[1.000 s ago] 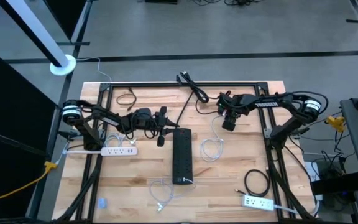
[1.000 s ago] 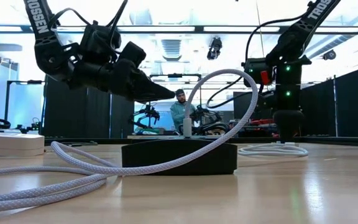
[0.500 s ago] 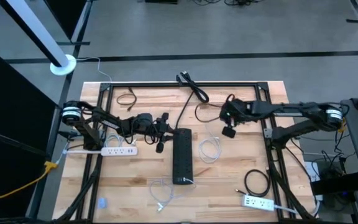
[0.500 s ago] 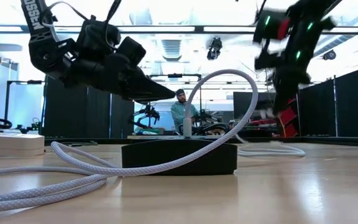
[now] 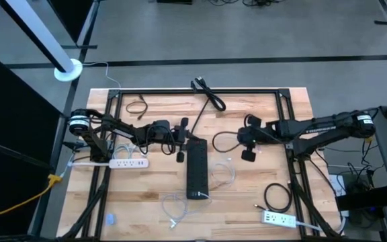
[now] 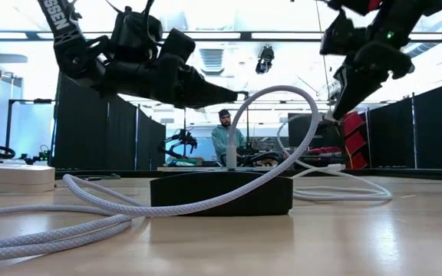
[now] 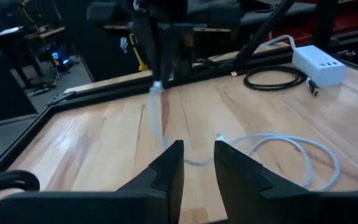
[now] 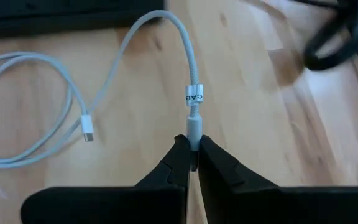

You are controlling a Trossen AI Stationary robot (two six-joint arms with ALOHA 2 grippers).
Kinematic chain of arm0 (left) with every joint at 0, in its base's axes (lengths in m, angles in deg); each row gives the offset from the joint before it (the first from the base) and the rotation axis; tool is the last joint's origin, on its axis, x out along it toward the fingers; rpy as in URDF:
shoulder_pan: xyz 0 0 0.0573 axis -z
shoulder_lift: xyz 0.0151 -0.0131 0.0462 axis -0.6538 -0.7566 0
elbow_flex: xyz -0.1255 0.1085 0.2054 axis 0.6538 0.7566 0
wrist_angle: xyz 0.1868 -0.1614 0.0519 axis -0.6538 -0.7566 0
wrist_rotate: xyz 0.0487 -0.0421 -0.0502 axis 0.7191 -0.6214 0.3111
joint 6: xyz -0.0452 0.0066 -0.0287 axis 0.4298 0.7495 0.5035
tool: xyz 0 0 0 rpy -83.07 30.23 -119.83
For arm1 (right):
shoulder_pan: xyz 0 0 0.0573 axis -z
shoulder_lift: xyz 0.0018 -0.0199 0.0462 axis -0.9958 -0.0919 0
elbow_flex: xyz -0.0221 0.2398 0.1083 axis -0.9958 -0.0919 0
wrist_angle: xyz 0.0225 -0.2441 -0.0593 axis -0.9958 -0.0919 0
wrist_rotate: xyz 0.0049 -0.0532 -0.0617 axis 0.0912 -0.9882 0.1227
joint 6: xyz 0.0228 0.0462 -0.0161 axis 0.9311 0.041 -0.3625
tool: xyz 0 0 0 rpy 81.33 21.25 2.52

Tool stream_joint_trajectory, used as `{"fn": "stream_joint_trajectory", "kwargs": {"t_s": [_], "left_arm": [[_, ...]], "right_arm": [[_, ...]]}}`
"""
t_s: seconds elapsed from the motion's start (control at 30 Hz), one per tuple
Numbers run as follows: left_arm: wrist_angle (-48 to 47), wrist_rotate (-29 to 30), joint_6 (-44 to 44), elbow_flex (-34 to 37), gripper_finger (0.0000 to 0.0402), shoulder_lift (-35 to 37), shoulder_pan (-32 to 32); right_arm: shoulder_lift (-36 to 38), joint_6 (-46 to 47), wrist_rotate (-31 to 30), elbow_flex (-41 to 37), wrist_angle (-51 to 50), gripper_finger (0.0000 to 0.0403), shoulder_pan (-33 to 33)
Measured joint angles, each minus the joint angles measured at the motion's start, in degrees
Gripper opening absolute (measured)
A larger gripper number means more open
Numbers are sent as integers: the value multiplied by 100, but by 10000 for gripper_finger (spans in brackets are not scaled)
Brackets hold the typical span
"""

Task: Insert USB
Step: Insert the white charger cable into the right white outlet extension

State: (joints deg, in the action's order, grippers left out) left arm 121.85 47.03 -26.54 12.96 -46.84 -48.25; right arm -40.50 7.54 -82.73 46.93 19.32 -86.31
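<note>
Since the earlier frame the right gripper [image 5: 248,155] has been swung out over the open wood right of the black power strip [image 5: 196,168], with the white cable [image 8: 166,31] lifted off the table [image 5: 247,208]. The cable's plug end [image 8: 193,129] is pinched between the closed fingertips [image 8: 180,151], a white tag reading "CAB" seen just beyond them. The left gripper [image 5: 180,156] is held above the strip's far end, fingers slightly parted and empty; "TROSSEN" can be read on its arm [image 6: 64,34].

white power strip [image 5: 127,163] at table's left, coiled black cable [image 5: 277,196], person [image 6: 224,138] in background
</note>
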Motion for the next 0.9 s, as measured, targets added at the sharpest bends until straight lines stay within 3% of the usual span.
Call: {"fn": "stream_joint_trajectory", "kwargs": {"t_s": [0.27,0.4,0.53,0.73,0.9], "left_arm": [[-184,19,342,-232,153,-253,-165],[-181,-21,653,-612,189,-710,-153],[-188,-107,706,-1054,214,-1163,-85],[-187,-115,748,-1560,222,-1539,-87],[-230,-112,900,-1797,206,-1754,-82]], "right_arm": [[0,-175,-158,2,636,5,-407],[0,-38,-666,2,661,5,-407],[0,0,-749,2,620,5,-407],[0,179,-698,2,452,5,-429],[3,511,-737,2,313,5,-444]]}}
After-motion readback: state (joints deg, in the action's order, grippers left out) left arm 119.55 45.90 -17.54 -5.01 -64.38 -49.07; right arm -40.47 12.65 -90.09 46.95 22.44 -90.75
